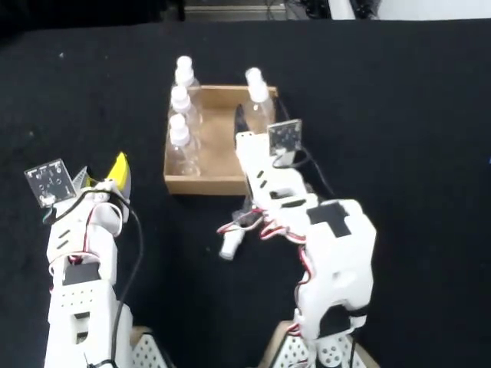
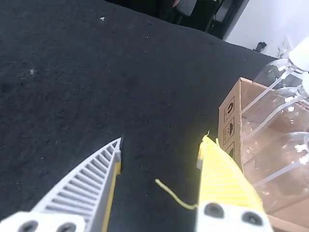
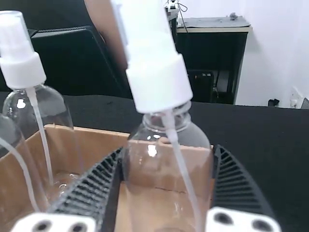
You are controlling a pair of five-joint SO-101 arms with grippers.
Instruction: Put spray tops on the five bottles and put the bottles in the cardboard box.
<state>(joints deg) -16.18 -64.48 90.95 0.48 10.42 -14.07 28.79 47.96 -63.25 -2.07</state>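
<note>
A spray bottle (image 1: 257,96) is clamped by the right claw (image 3: 167,153) at the cardboard box (image 1: 203,185); release seems needed next (left claw (image 2: 161,141) spread, empty).

Small black handling symbols on the cardboard box (image 2: 231,121) side.

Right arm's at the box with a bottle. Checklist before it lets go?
1. Spray top on held bottle: ok, seated on the neck.
2. Right gripper grip: ok, fingers against both sides of the bottle.
3. Bottle inside the cardboard box walls: ok, at its far right corner in the high view.
4. Bottle base down on the box floor: cannot tell.
5. Gap to the three bottles along the box's left side: ok, apart.
6. Left gripper out of the way: ok, open, empty, over the table left of the box.
</note>
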